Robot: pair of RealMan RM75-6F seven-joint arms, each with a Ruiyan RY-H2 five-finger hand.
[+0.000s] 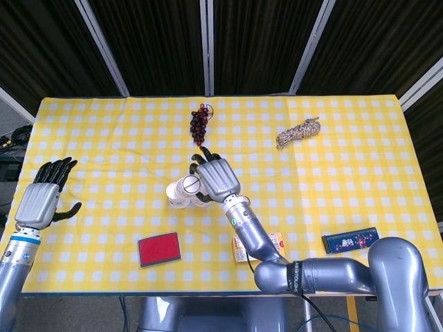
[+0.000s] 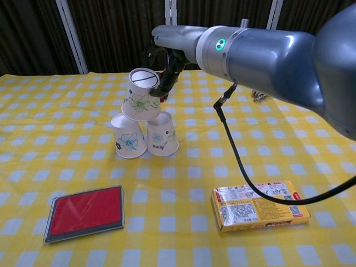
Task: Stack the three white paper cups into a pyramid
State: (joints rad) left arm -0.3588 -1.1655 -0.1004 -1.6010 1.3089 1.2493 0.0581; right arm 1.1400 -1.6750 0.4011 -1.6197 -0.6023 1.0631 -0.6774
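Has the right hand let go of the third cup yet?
No: in the chest view the right hand grips the top cup, tilted over the two base cups.

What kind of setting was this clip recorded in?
Probably a lab or demo booth, staged as a tabletop: a yellow checked tablecloth, dark curtains with metal poles behind, and scattered props like grapes and a rope.
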